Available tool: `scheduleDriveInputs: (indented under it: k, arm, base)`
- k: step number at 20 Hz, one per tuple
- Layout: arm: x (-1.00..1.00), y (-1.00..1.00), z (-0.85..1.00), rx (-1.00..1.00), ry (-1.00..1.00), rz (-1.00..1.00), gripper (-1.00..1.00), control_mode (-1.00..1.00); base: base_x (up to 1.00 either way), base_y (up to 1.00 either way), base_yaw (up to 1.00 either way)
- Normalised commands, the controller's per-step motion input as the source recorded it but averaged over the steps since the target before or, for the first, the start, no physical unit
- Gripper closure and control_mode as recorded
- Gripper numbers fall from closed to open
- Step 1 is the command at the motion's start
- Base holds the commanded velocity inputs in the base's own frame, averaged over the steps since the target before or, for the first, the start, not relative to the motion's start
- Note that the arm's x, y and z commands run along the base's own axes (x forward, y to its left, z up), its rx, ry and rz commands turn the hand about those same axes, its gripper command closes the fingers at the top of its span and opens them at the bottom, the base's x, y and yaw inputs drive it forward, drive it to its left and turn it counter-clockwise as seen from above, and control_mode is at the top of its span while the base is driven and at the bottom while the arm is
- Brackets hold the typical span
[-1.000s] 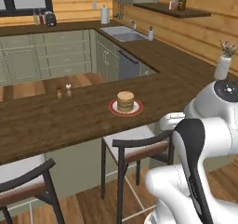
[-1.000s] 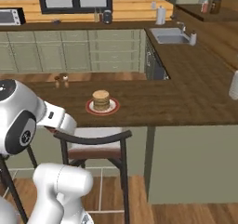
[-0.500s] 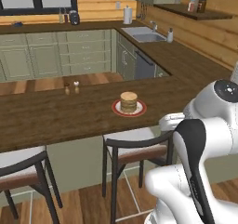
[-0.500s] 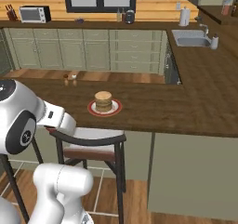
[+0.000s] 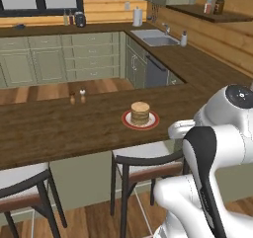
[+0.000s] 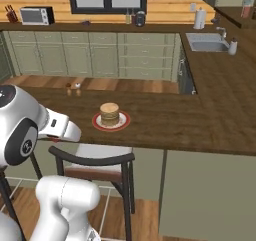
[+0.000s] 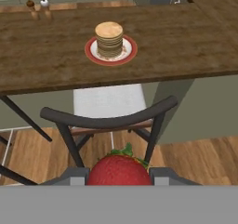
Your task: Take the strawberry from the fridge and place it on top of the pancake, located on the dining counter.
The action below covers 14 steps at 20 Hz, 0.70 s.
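Fingers (image 7: 119, 175) clamped on the strawberry (image 7: 119, 170), carried low over the stool (image 7: 109, 112), short of the worktop edge. Fruit kept pinched between both tips, presumably to prevent loss in transit. Pancake stack (image 7: 109, 38) upright on red plate (image 7: 125, 56), mid dining worktop (image 7: 56, 51), well apart from the hand. Salt and pepper shakers (image 7: 38, 8) clear of the approach line. Placement not yet done.

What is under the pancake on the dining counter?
A round red plate with a white centre sits under the pancake, on the dining counter. Its rim shows all around; the middle of the plate is covered by the stack.
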Motion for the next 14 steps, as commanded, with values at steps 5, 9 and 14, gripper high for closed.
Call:
scheduleDriveInputs:
  k: [5, 9, 14]
  arm:
    - [0.00, 0.00, 0.00, 0.00, 0.00, 0.00, 1.00, 1.00]
    - [0.00, 0.00, 0.00, 0.00, 0.00, 0.00, 1.00, 1.00]
    - [0.00, 0.00, 0.00, 0.00, 0.00, 0.00, 1.00, 1.00]
  base:
    - [0.37, -0.35, 0.00]
    - [0.08, -0.54, 0.00]
    - [0.06, -0.45, 0.00]
